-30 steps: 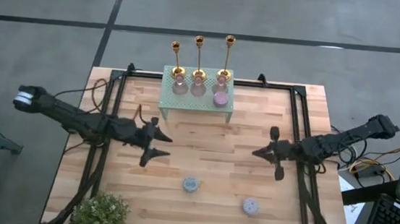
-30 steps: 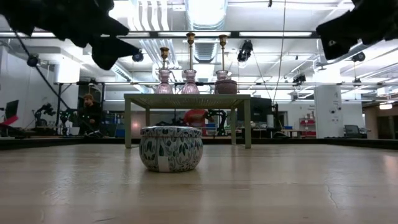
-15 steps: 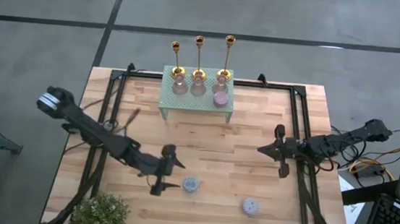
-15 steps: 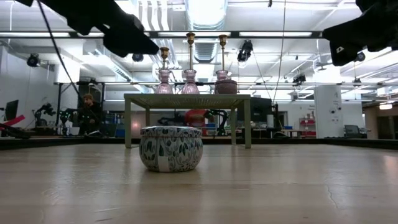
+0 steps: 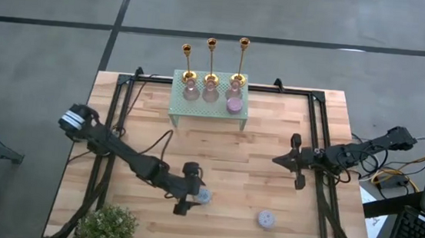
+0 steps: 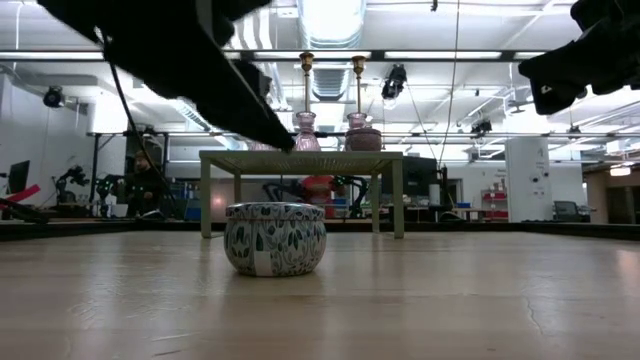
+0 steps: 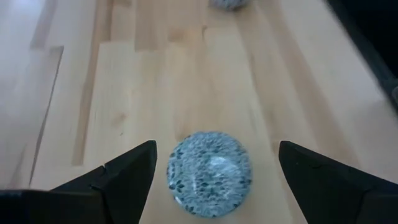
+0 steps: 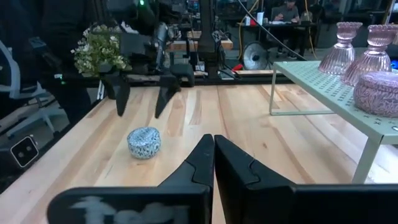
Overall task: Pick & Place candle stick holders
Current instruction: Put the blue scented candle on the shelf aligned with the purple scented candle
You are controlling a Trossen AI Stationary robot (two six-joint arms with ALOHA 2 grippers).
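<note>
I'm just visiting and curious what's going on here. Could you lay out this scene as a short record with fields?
Left gripper: open, above the patterned round tin
Right gripper: shut, waiting over the table's right side
Candle stick holders: three gold ones, upright at the back of the green shelf
Also on shelf: pink glass pieces
Other items: second small tin, potted plant
</note>
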